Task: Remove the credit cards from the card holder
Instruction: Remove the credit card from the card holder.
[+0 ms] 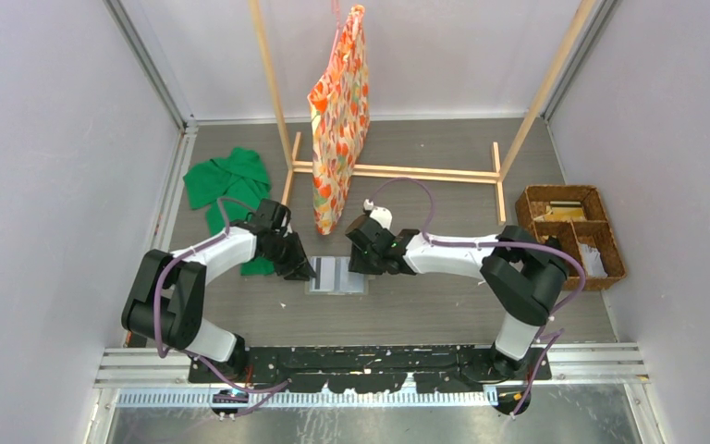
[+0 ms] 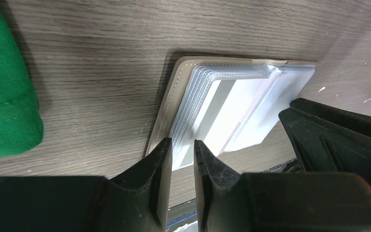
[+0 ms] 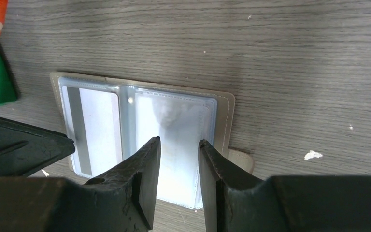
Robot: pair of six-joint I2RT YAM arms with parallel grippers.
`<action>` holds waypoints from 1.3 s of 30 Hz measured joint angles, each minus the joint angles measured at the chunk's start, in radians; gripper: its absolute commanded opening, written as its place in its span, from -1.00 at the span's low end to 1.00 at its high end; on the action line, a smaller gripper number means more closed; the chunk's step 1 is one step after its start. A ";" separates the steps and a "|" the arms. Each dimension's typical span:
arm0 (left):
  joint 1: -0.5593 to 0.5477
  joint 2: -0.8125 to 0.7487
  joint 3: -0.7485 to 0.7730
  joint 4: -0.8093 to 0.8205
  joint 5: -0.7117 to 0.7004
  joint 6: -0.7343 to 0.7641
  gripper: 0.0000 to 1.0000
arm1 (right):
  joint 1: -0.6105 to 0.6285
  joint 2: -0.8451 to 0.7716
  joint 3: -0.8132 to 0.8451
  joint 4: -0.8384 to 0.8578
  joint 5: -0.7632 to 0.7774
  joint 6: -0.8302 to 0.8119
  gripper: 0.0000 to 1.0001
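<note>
Left gripper, closest to the lens: black fingers set close, still parted over the near edge of the card holder at its stacked plastic pockets; green cloth off to the far left, well apart. Card holder lying open and flat on the grey wood-grain table, midway between the two arms, pale cover underneath, clear pocket leaves on top. Left-hand pocket: one card with a dark stripe along its outer side, fully seated. Right-hand pocket: cloudy, contents not made out. Right gripper: fingers a little apart, astride the near edge of the right-hand pocket; whether nipping that leaf or merely standing over it, not to be told. Wicker basket far right, well apart from the work.

Handling, by judgement: light and thin, so likely to slide or lift off the table unless pinned. Cover fairly stiff; pocket leaves limp and glossy, hence slippery and prone to buckle under a hard squeeze. Cards probably rigid, smooth, snug in their sleeves. Best hold: cover edge for steadying, away from pocket mouths; exposed edge of a card for drawing out, in line with the sleeve. Not fragile, though seams liable to tear if wrenched.
</note>
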 measured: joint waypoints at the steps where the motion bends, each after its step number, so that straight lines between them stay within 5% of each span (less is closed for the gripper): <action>1: 0.000 0.000 0.000 0.000 0.000 0.000 -0.51 | 0.000 -0.002 -0.005 0.003 0.005 0.005 -0.20; 31: -0.022 -0.093 0.000 0.123 0.158 -0.057 -0.63 | -0.001 -0.064 -0.150 0.261 -0.110 0.085 -0.21; 39: -0.028 -0.093 0.000 0.125 0.164 -0.061 -0.46 | -0.001 -0.067 -0.162 0.264 -0.109 0.092 -0.21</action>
